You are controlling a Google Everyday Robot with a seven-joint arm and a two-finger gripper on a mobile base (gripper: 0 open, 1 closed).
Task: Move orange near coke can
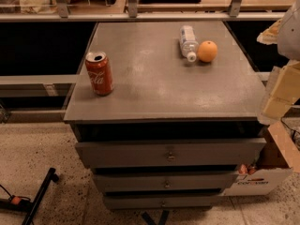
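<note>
The orange (207,51) sits on the grey cabinet top (164,88), at the far right. It rests right beside the cap end of a clear plastic bottle (188,42) lying on its side. The coke can (99,73), red with white script and an open silver top, stands upright near the left front edge, well apart from the orange. My gripper (281,90) is at the right edge of the camera view, a pale beige shape beyond the cabinet's right front corner. It hangs off to the right of the orange and touches nothing.
The cabinet has three drawers (168,153) below its top. A cardboard box (262,177) stands on the floor at its right. A black stand leg (40,193) lies on the speckled floor at left. A metal rail (140,17) runs behind the cabinet.
</note>
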